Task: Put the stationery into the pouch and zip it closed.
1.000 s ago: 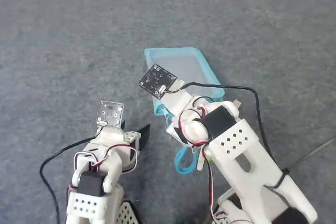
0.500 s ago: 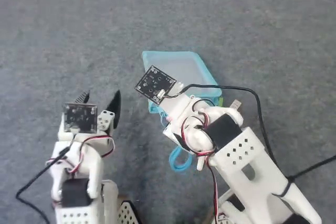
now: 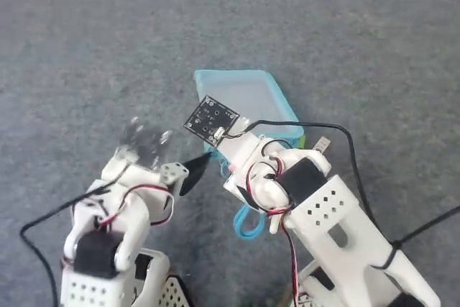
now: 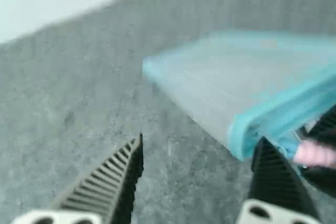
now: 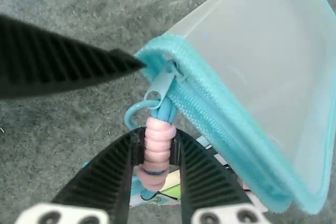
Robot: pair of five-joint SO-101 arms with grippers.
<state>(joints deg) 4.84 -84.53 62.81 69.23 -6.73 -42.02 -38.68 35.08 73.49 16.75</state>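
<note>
The pouch (image 3: 248,102) is near the middle of the table (image 3: 86,55), its near edge held up. The right jaws are closed on the pink zip pull (image 5: 156,148) at the pouch corner facing the table's near edge. The left jaws stand wide apart just beside that corner, holding nothing.

Bright, soft, even light falls on the grey table (image 3: 86,48), casting faint shadows

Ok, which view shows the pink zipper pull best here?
The right wrist view: the pink zipper pull is close and whole, clamped in the right gripper at a corner of the pouch. The left wrist view catches a pink sliver of it beside the pouch. In the high view the right arm lies over that spot.
</note>
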